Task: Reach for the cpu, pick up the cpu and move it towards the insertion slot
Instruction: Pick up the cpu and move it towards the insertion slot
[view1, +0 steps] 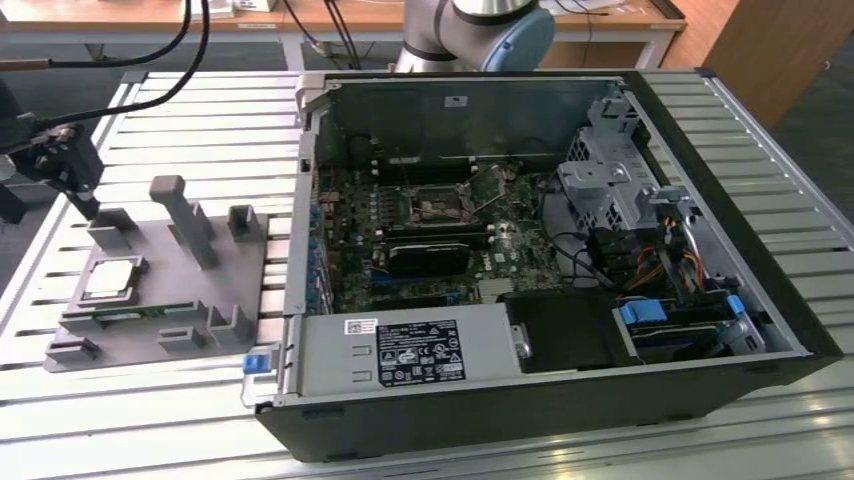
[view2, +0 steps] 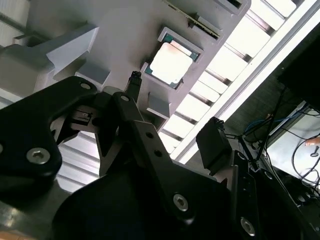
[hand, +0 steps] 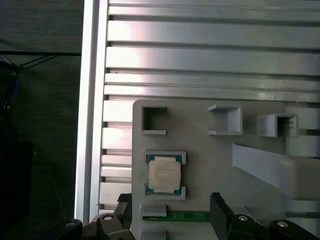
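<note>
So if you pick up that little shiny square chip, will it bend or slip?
Probably stiff, not floppy: the cpu is a flat square with a metal lid. Likely light, being tiny beside the grey tray. It shouldn't roll, lying flat in its recess, though the shiny lid may be slippery.

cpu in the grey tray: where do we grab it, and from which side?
Come straight down from above: the cpu lies flat, lid up, in the grey tray. Raised lips box in two of its opposite edges. The other two look free, so pinching those with the claw seems best. The flat lid itself gives nothing to pinch.
</note>
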